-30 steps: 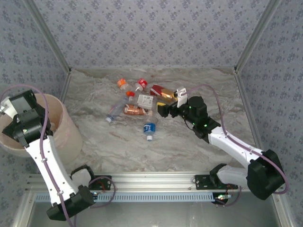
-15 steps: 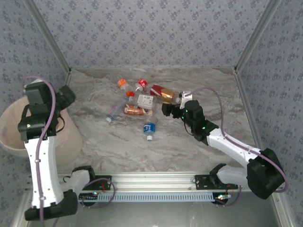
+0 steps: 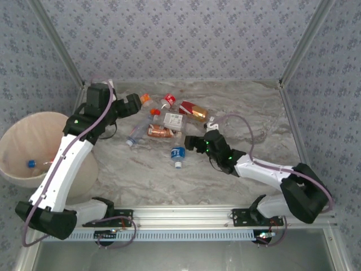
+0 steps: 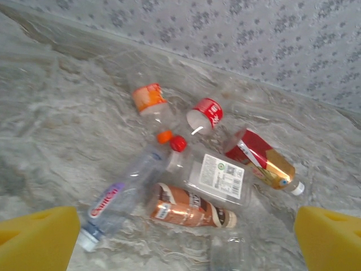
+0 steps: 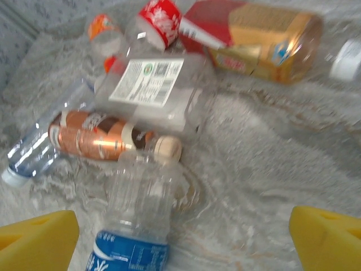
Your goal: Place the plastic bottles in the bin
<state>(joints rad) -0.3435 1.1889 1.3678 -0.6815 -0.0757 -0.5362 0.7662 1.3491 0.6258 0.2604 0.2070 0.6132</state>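
Note:
Several plastic bottles lie in a loose pile at the table's back middle: an orange-capped one, a red-labelled one, a red-and-gold one, a white-labelled one, a copper one and a clear one. A blue-labelled bottle lies at the pile's near edge. The beige bin stands at the left with a blue-capped bottle inside. My left gripper hangs open left of the pile, beside the orange-capped bottle. Open too, my right gripper is just right of the blue-labelled bottle.
Patterned walls close the table at the back and both sides. A metal rail runs along the near edge by the arm bases. Bare marbled tabletop spreads right of the pile and in front of it.
My left arm has swung from over the bin rightward to the pile. The right gripper has moved nearer, down beside the blue-labelled bottle.

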